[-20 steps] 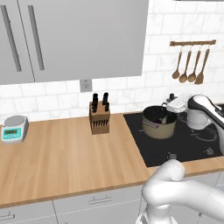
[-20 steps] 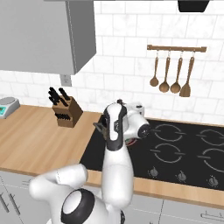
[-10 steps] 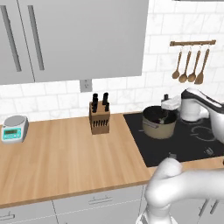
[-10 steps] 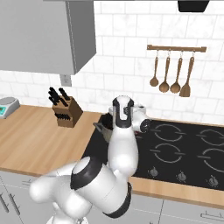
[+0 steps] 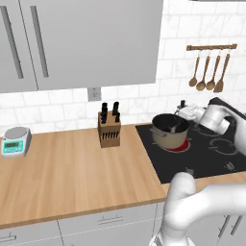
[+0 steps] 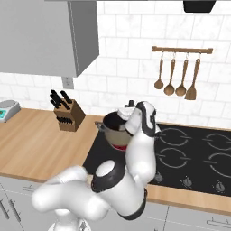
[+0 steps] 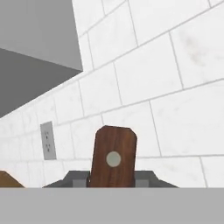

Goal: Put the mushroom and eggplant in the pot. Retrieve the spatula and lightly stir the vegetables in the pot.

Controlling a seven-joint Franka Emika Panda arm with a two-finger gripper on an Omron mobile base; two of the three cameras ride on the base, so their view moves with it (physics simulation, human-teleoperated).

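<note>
The beige pot with its dark interior stands on the black cooktop, over a glowing red burner. My gripper hovers at the pot's right rim, also seen from the right base view as the gripper above the pot. It is shut on the spatula, whose brown wooden handle rises between the grey fingers in the hand view, facing the tiled wall. The blade is hidden. The eggplant and the mushroom are hidden.
A knife block stands left of the cooktop, and a small scale sits far left on the wooden counter. Wooden utensils hang on a wall rail. A wall outlet is near.
The arm has swung left, carrying the gripper from right of the pot to the pot's right rim. The pot has shifted a little to the left.
</note>
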